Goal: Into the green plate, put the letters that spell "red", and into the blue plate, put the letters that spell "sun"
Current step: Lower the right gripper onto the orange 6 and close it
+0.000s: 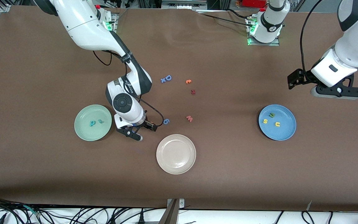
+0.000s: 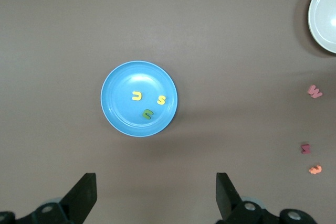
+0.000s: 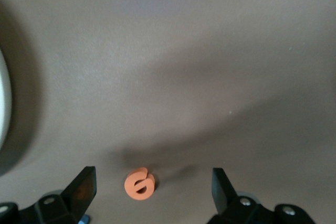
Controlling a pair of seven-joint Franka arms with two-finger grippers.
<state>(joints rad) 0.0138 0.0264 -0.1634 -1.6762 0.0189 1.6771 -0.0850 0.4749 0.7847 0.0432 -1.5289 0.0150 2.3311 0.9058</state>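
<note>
The green plate holds two teal letters, a "p"-shaped one and a small "r". My right gripper is low over the table between the green plate and the beige plate. It is open, and the orange "e" lies on the table between its fingers, untouched; the front view hides most of that letter. The blue plate holds a yellow "s", a yellow "u" and an olive "n". My left gripper waits open and empty, high over the table beside the blue plate.
A beige plate sits near the front camera at mid-table. Loose letters lie mid-table: a blue "D" with a small "x", an orange one, a dark red one, a pink "w" and a blue "6".
</note>
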